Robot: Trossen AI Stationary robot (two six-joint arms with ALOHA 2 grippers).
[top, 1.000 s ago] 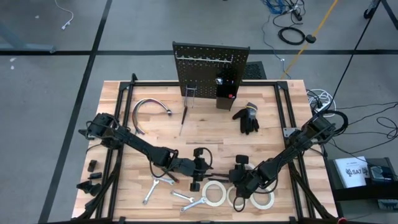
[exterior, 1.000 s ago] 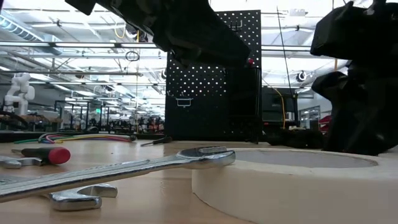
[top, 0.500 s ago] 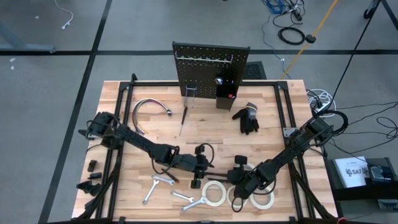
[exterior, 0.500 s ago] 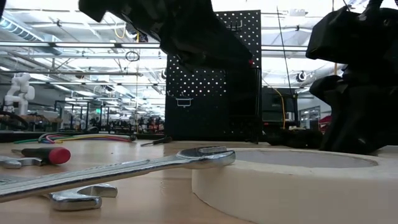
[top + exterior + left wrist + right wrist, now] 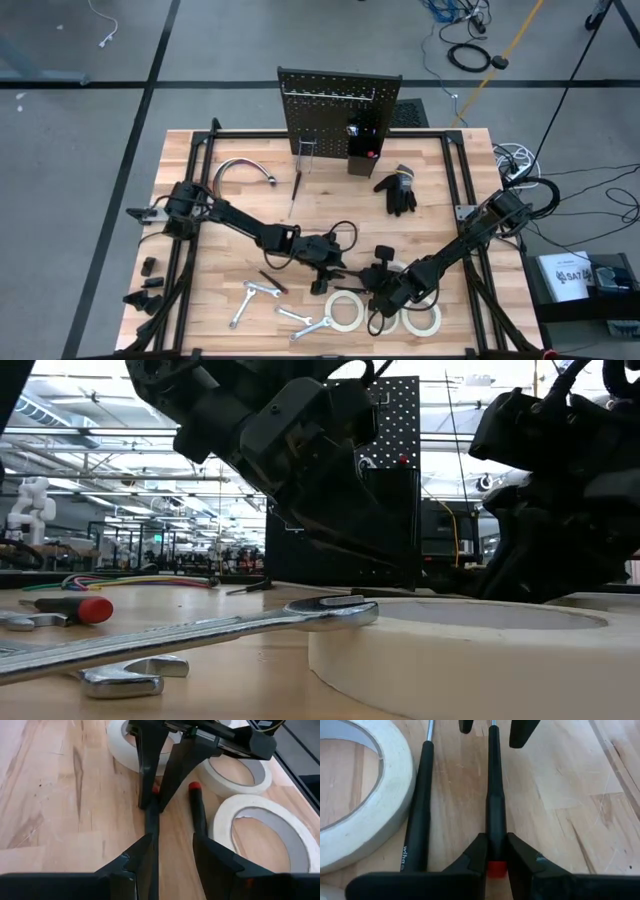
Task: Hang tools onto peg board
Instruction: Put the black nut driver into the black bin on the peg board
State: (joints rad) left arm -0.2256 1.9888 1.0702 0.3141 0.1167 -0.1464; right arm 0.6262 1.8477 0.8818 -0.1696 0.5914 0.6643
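Two thin black screwdrivers with red end caps lie side by side on the wooden table near several white tape rolls (image 5: 345, 310). My right gripper (image 5: 496, 840) is shut on one screwdriver (image 5: 493, 795). The other screwdriver (image 5: 420, 815) lies free beside a tape roll (image 5: 365, 795). My left gripper (image 5: 172, 840) faces the right one and is open. Its fingers stand on either side of the held screwdriver's far part; whether they touch it I cannot tell. The black peg board (image 5: 338, 105) stands upright at the table's far edge. My right gripper pinches the screwdriver's black handle just ahead of its red end cap (image 5: 494, 834) between its two fingers. The fingers slant down from the table's near right side and lie along the screwdriver. The screwdriver stretches away from them low along the table top.
Silver wrenches (image 5: 256, 293) (image 5: 305, 322) lie near the front edge, one with its head on a tape roll (image 5: 330, 610). A black glove (image 5: 397, 190), a curved bundle of coloured cables and another screwdriver (image 5: 295, 192) lie in front of the peg board.
My left gripper has sunk toward the table and gone toward the right gripper, so that its fingers now straddle the screwdriver held there. The right arm has stayed nearly in place.
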